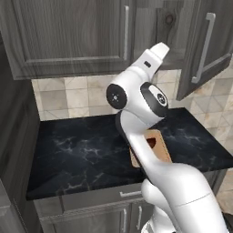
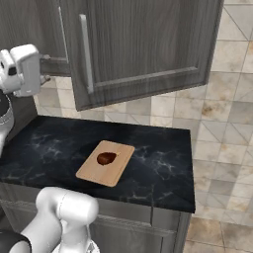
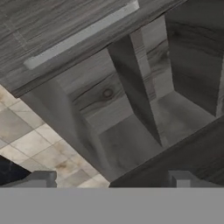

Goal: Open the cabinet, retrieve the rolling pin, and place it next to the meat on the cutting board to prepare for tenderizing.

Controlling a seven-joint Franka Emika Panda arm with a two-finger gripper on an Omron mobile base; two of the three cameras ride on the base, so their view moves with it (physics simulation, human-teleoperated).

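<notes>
Fingertips of the gripper (image 3: 111,179) rise at the bottom of the hand view, spread wide with nothing between them, pointed up into the cabinet (image 1: 68,36). Its right door (image 2: 143,44) is swung out over the counter (image 2: 163,153), its left door (image 1: 77,32) is shut; so the opening step is done at least in part. Inside, the hand view shows a bare middle shelf; I can't make out the rolling pin, which may lie deeper or behind the shut door. Fetching and placing remain. On the board (image 2: 94,174), the meat (image 2: 105,158) sits about the middle, leaving free wood on the near half. Room is tight between the open door's edge and the shelf; the counter right of the board is free.
</notes>
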